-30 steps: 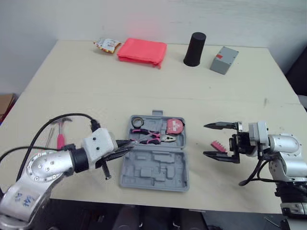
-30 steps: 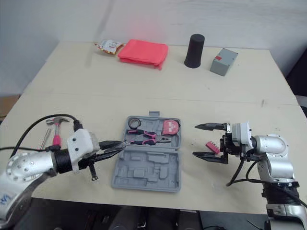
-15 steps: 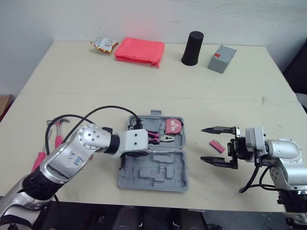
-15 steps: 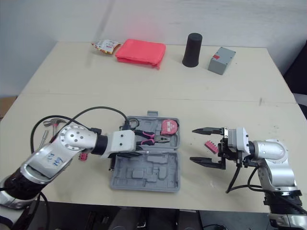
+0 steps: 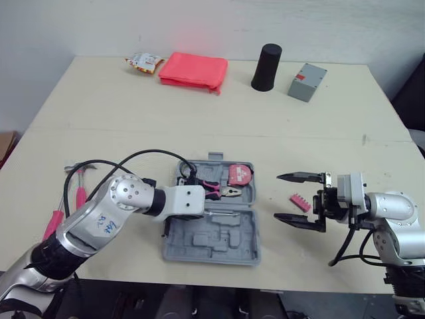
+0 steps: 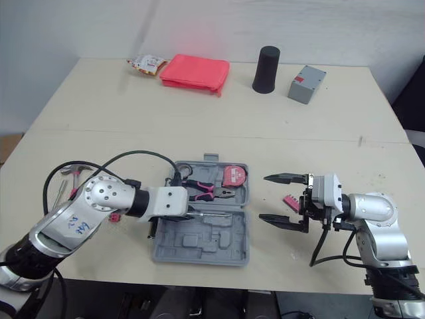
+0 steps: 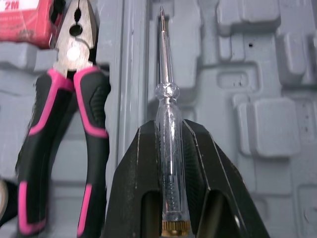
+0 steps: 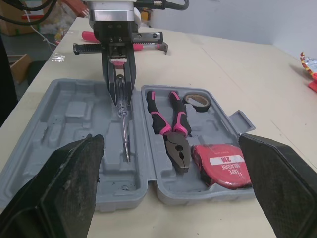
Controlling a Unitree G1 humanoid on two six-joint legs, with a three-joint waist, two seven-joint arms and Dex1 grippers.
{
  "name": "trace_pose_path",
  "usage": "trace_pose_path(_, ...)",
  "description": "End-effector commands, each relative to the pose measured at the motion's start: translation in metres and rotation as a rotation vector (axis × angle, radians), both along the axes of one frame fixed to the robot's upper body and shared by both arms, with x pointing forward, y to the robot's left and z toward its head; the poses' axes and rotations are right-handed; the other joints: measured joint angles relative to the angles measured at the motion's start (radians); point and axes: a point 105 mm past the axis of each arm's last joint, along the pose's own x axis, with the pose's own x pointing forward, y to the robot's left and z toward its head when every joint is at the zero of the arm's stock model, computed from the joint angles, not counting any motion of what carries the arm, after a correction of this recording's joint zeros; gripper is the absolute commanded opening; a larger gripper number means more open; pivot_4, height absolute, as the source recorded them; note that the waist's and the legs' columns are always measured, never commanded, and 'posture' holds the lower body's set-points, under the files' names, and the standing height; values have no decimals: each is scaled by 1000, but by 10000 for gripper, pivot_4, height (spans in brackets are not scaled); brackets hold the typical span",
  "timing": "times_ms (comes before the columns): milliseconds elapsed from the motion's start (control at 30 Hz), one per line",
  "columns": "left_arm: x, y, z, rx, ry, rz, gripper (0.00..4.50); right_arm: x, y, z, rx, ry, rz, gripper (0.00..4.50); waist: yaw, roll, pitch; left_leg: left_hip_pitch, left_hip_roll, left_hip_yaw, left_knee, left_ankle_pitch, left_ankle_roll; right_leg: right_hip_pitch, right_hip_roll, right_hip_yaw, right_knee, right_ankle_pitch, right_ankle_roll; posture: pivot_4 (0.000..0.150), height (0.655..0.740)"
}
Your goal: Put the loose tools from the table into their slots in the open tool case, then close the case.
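My left gripper [image 7: 168, 127] was clamped on the clear handle of the test screwdriver [image 7: 166, 94], both black fingers pressed against its sides. It held the tool low over the open tool case [image 5: 212, 226], in the moulded front half just in front of the hinge ridge. The metal shaft ran along a long groove of the case, tip toward the case's right end (whether it sat fully in the groove I could not tell). In the case's rear half the pink-and-black pliers [image 7: 74, 99] lay in their slot, just across the hinge ridge from the screwdriver. The red tape measure [image 5: 240, 175] sat in the case's rear right corner and a roll of tape [image 8: 199, 100] in its rear left corner.

My right gripper [image 5: 277, 197] hung just right of the case with its fingers spread wide and nothing between them, pointing at the case's right wall. A pink bit holder [image 5: 300, 201] lay on the table [image 5: 133, 126] right of the case, near that gripper. Left of the case lay a pink-handled hammer [image 5: 81, 183] and, farther out, a red-handled tool [image 5: 53, 222]. Well behind the case stood a black cylinder [image 5: 267, 68] and a grey box [image 5: 308, 82], with a folded red cloth [image 5: 193, 68] and a snack packet [image 5: 144, 62] behind the case to its left
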Motion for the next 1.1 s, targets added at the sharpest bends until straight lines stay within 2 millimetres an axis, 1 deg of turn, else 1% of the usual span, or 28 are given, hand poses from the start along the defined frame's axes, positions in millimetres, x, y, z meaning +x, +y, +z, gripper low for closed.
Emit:
trace_pose_path(33, -3, 4, -4, 17, 6, 2, 110, -3, 0, 6, -14, -24, 2, 45000, 0, 0, 0, 0, 0, 0, 0, 0, 0, 0, 0, 0, 0, 0, 0, 1500, 7400)
trace_pose_path(167, -3, 4, -11, 13, 12, 9, 110, -2, 0, 6, -12, -23, 0, 45000, 0, 0, 0, 0, 0, 0, 0, 0, 0, 0, 0, 0, 0, 0, 0, 1500, 7400)
trace_pose_path(267, 3, 4, -18, 22, -25, 4, 110, -2, 0, 6, -11, -21, 1, 45000, 0, 0, 0, 0, 0, 0, 0, 0, 0, 0, 0, 0, 0, 0, 0, 1500, 7400)
trace_pose_path(400, 4, 3, -15, -11, -41, -16, 110, -2, 0, 5, -12, -19, -2, 45000, 3, 0, 0, 0, 0, 0, 1, 0, 1, 1, -1, 0, 1, 0, 0, 1500, 7400)
trace_pose_path(467, 8, 0, -5, -60, -98, -27, 10527, -2, -1, 5, -13, -18, -3, 45000, 2, 0, 0, 0, -1, -1, 2, 0, 1, 2, -2, 0, 1, 0, 0, 1500, 7400)
trace_pose_path(533, 4, 1, 3, -48, -173, -95, 18965, -4, -2, 2, -15, -11, -1, 45000, 1, 0, 0, 0, -1, -1, 2, 0, 1, 1, -3, 1, 2, 0, 0, 1500, 7400)
trace_pose_path(600, -1, 0, 9, -64, -195, -139, 27739, -5, -3, 1, -15, -6, 0, 45000, 1, 0, 0, 0, -1, -1, 2, 0, 1, 1, -3, 1, 2, 0, 0, 1500, 7400)
trace_pose_path(733, -7, 1, 23, -140, -237, -166, 27739, -5, -3, 2, -6, -17, 0, 45000, 0, 0, 0, 0, -1, -1, 2, 0, 1, 1, -3, 0, 2, 0, 0, 1500, 7400)
trace_pose_path(800, -7, 2, 31, -264, -262, -148, 21603, -5, -3, 1, -1, -20, 2, 45000, -2, 0, 0, 0, -1, -1, 2, 0, 1, 1, -3, 0, 2, 0, 0, 1500, 7400)
trace_pose_path(833, -6, 2, 34, -341, -250, -114, 20139, -5, -3, 1, -1, -18, 3, 45000, -2, 0, 0, 0, -1, -1, 1, 0, 1, 1, -3, 0, 2, 0, 0, 1500, 7400)
trace_pose_path(867, -5, 2, 34, -395, -233, -89, 14817, -5, -3, 0, -2, -14, 3, 45000, -2, 0, 0, 0, -1, 0, 1, 0, 1, 1, -3, 0, 2, 0, 0, 1500, 7400)
trace_pose_path(900, -5, 3, 34, -426, -222, -73, 11219, -6, -3, -1, -1, -12, 3, 45000, -1, 0, 0, 0, -1, -1, 1, 0, 1, 1, -4, 0, 1, 0, 0, 1500, 7400)
trace_pose_path(967, -3, 2, 34, -520, -186, -26, 2210, -5, -3, -2, -2, -11, 3, 45000, -1, 0, 0, 0, -1, -1, 2, 0, 2, 2, -4, 0, 2, 0, 0, 1500, 7400)
trace_pose_path(1000, -3, 1, 30, -545, -158, -4, 346, -5, -4, -3, -2, -9, 1, 45000, 0, 0, 0, 1, -1, -1, 2, 0, 2, 2, -4, 0, 2, 0, 0, 1500, 7400)
trace_pose_path(1100, -3, -2, 16, -574, -99, 25, 346, -5, -5, -6, -3, -8, -2, 45000, 1, 0, 0, 1, -2, -1, 3, 0, 2, 2, -5, 0, 2, 0, 0, 1500, 7400)
